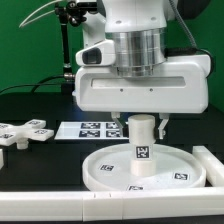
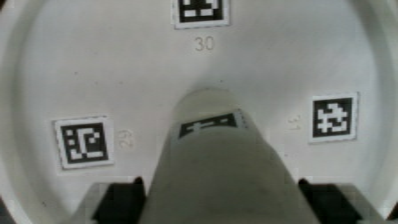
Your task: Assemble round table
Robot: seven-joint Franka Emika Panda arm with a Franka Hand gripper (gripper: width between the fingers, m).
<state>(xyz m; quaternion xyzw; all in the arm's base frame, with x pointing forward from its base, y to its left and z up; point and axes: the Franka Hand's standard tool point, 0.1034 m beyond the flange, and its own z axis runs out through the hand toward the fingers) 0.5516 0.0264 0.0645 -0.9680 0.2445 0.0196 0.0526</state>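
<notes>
The leg point(image 1: 142, 142), pinched in the jaws of the gripper point(image 1: 141, 121), is stood on the disc point(image 1: 102, 168); the foot piece point(image 1: 25, 132) is not yet attached.

Robotics lab: green backdrop point(image 1: 30, 40), black table point(image 1: 40, 172), tagged marker board point(image 1: 85, 128).
</notes>
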